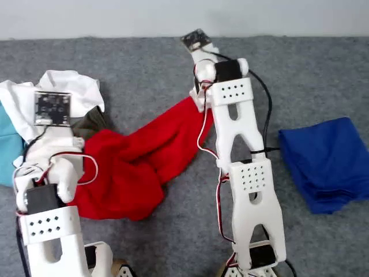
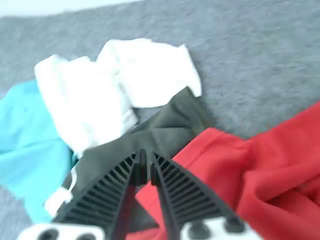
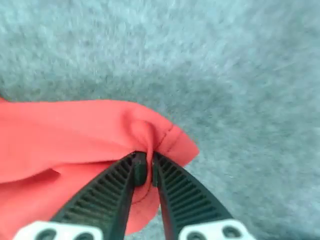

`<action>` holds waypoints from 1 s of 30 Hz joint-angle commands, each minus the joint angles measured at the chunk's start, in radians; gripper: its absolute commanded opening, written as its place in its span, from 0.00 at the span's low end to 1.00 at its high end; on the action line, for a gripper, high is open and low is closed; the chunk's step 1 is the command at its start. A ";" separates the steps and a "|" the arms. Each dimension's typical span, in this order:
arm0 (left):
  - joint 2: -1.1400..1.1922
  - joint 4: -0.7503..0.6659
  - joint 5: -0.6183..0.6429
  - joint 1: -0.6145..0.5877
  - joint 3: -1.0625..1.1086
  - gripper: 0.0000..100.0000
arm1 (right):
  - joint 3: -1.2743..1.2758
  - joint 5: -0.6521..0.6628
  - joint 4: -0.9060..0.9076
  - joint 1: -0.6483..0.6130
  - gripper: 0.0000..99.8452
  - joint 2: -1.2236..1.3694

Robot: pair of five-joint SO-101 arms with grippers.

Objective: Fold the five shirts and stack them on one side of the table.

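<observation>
A red shirt (image 1: 132, 167) lies crumpled and stretched across the grey table between the two arms. My right gripper (image 3: 146, 167) is shut on a hemmed corner of the red shirt (image 3: 60, 135), at the shirt's far right end near mid-table. My left gripper (image 2: 145, 162) is shut above the opposite edge of the red shirt (image 2: 280, 170), with no cloth between its fingers. Just beyond it lie a dark olive shirt (image 2: 165, 127), a white shirt (image 2: 135, 75) and a teal shirt (image 2: 25, 140). A folded blue shirt (image 1: 326, 161) rests at the right side.
The white shirt (image 1: 75, 86), olive shirt (image 1: 92, 121) and teal shirt (image 1: 7, 138) are heaped at the far left. The grey table (image 1: 144, 69) meets a pale wall along the back. The right arm (image 1: 242, 144) runs up the table's middle.
</observation>
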 commanded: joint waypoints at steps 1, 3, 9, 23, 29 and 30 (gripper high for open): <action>0.002 -0.018 -0.002 0.095 0.010 0.02 | -0.017 0.009 0.044 0.045 0.01 -0.102; 0.002 -0.021 -0.002 0.149 0.041 0.02 | 0.021 0.011 0.044 0.058 0.01 -0.110; 0.003 -0.023 0.141 0.127 0.105 0.02 | 0.219 0.008 0.044 0.064 0.01 -0.110; 0.551 0.328 0.428 0.038 -0.460 0.27 | 0.264 0.008 0.042 0.062 0.01 -0.102; 0.855 0.539 0.430 0.083 -0.805 0.27 | 0.264 0.008 0.042 0.067 0.01 -0.101; 0.888 0.560 0.430 0.080 -0.831 0.27 | 0.264 0.008 0.042 0.067 0.01 -0.101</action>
